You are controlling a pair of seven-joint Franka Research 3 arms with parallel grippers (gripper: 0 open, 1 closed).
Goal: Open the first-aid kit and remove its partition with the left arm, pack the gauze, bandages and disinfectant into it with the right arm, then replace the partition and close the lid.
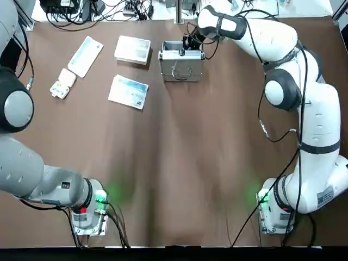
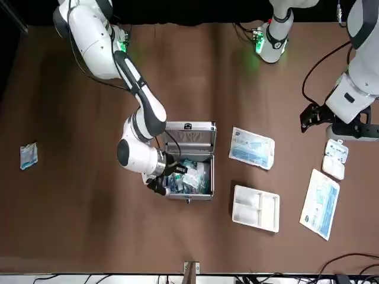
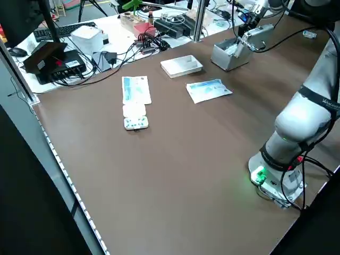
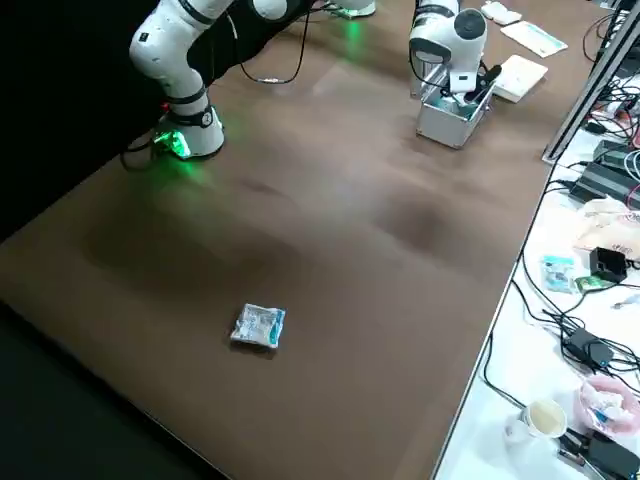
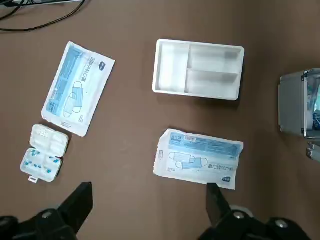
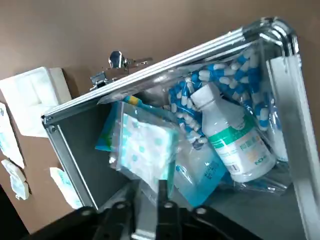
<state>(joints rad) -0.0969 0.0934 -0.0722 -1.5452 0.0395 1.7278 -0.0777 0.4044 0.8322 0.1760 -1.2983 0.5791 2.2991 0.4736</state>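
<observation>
Inside the first-aid kit [image 6: 75,150], the right claw [image 6: 150,200] grips a dotted packet [image 6: 142,150]; label writing unreadable.

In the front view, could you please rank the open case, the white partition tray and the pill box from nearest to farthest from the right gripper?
From the right gripper:
1. Open case, right at it.
2. Partition tray, beside the case.
3. Pill box, far across, near the left arm.
</observation>
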